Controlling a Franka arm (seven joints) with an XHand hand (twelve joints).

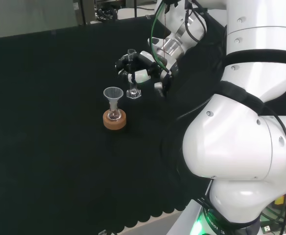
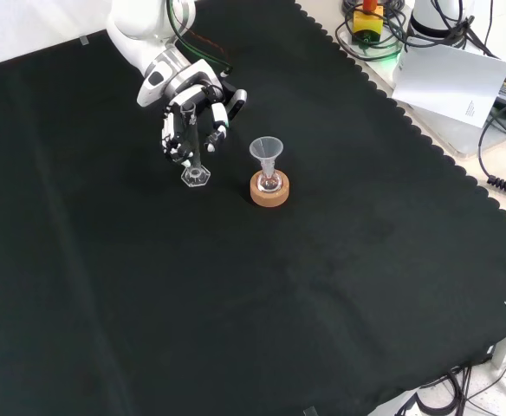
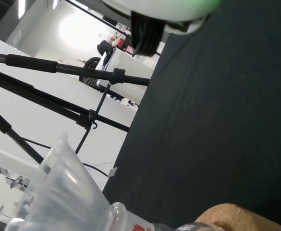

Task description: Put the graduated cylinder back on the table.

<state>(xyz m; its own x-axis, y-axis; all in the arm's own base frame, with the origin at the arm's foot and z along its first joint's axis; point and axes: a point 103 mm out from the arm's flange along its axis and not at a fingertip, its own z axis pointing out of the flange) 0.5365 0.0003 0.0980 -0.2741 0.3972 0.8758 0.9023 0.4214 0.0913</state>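
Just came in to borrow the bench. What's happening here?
The robot's hand is curled round a small clear graduated cylinder, which stands upright with its hexagonal foot at or just above the black cloth. Beside it in the front view, a clear funnel sits in a flask on a cork ring.

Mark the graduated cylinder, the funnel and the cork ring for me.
graduated cylinder (image 2: pixel 196 175), front view, on its hexagonal foot.
funnel (image 1: pixel 113 93), head view, on its wide mouth.
cork ring (image 2: pixel 269 191), front view, on its side wall.
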